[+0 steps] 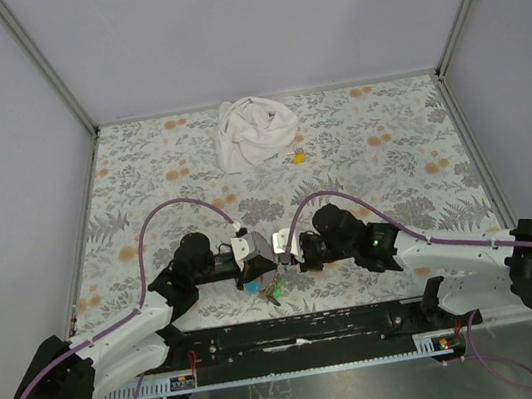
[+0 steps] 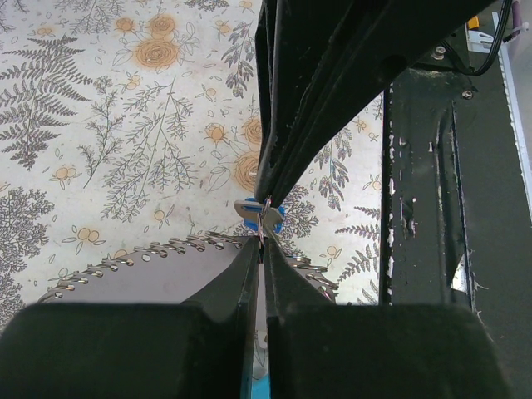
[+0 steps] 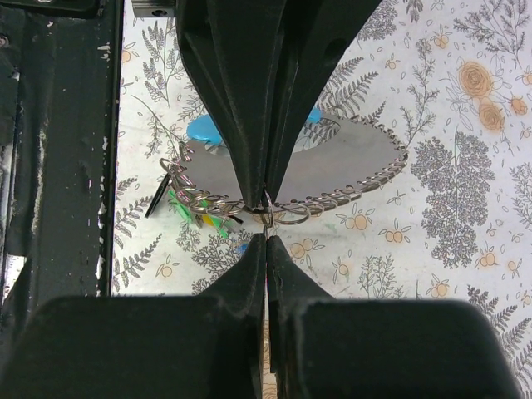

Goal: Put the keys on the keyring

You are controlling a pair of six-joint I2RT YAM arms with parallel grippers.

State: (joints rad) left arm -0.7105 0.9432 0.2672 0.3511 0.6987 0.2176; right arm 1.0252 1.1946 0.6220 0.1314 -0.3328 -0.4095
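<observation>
Left gripper and right gripper both pinch the keyring tip to tip, low over the table front. The keys bunch beside it. Hold 1 claw firm; thread 1 key slowly.

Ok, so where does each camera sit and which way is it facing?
Top external: above and behind the arms, looking down on the table; both arms show, left gripper and right gripper tip to tip.
Left wrist: on the left arm, facing the right arm along its own shut fingers.
Right wrist: on the right arm, facing the left arm along its own shut fingers.
Shared: both wrist views show the ring, the strap and the other gripper's fingers opposite.
</observation>
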